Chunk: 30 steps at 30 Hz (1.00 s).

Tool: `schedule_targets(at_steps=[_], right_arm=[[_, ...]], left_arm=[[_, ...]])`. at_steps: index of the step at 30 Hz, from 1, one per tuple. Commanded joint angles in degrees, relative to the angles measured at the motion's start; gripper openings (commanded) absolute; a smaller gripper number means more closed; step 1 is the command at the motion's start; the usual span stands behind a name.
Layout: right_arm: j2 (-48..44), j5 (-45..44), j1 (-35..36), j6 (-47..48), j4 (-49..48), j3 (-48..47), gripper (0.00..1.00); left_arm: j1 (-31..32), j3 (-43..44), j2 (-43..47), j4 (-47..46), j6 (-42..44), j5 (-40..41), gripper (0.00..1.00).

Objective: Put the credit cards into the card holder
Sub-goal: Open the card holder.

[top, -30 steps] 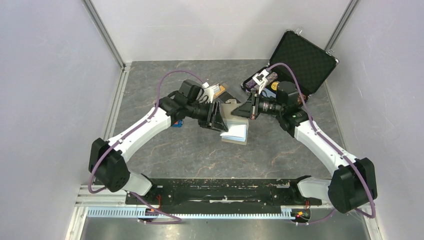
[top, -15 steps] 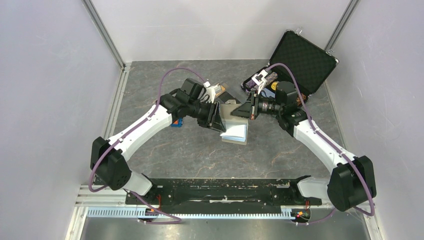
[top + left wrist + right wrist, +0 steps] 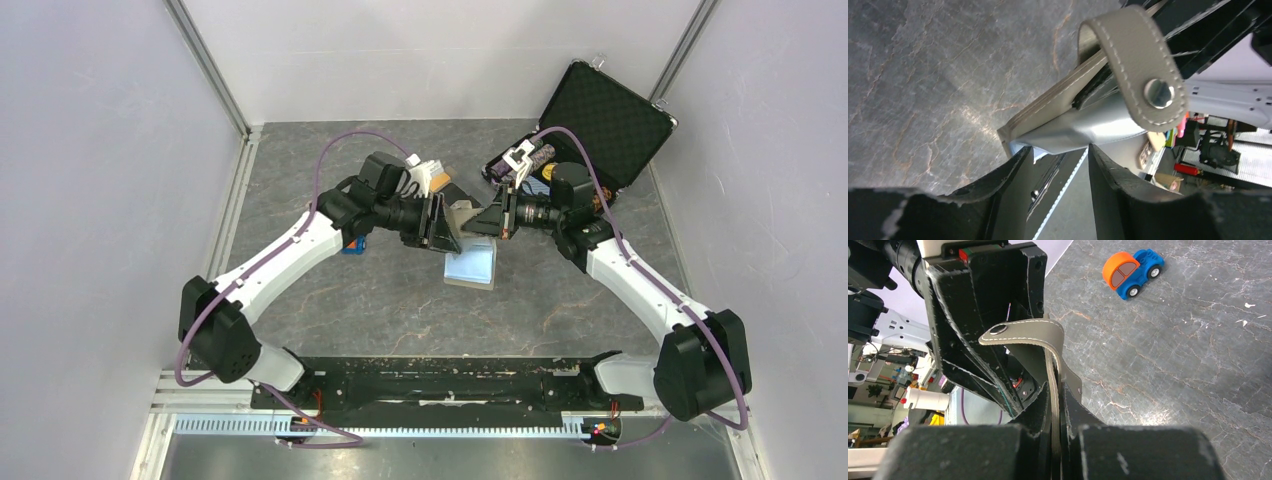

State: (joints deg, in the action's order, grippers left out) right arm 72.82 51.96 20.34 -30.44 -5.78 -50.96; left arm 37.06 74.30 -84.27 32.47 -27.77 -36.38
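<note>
The grey-taupe card holder hangs in the air between both grippers, its pale blue-grey inside facing up. My right gripper is shut on one of its flaps, and the snap strap curls over above the jaws. My left gripper is open, with the pale inner flap just at its fingertips and nothing between them. A dark edge shows between the holder's layers; I cannot tell whether it is a card. An orange-tan credit card corner peeks out behind the left wrist.
An open black briefcase with chips stands at the back right, close behind the right arm. A small blue and orange toy car sits on the grey tabletop beside the left arm. White walls close in the sides.
My left gripper has shifted slightly back and toward the right gripper, and the holder's hanging flap has swung a little. The right arm has stayed where it was.
</note>
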Motion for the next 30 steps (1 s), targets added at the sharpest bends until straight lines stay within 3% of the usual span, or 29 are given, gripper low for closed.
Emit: schedule_targets(at_steps=[1,19,30], right_arm=[[-0.8,1.8,-0.1,-0.3,-2.1,-0.5,0.00],[-1.1,2.6,-0.1,-2.9,-1.8,-1.8,0.00],[0.3,2.2,-0.1,-4.9,-1.4,-2.4,0.00]], left_arm=[[-0.3,-2.2,3.3,-11.4,-7.5,-3.7,0.52],[-2.6,-6.0,7.8,-18.2,-9.4,-2.8,0.61],[-2.2,1.8,4.0,2.3,4.7,6.2,0.59]])
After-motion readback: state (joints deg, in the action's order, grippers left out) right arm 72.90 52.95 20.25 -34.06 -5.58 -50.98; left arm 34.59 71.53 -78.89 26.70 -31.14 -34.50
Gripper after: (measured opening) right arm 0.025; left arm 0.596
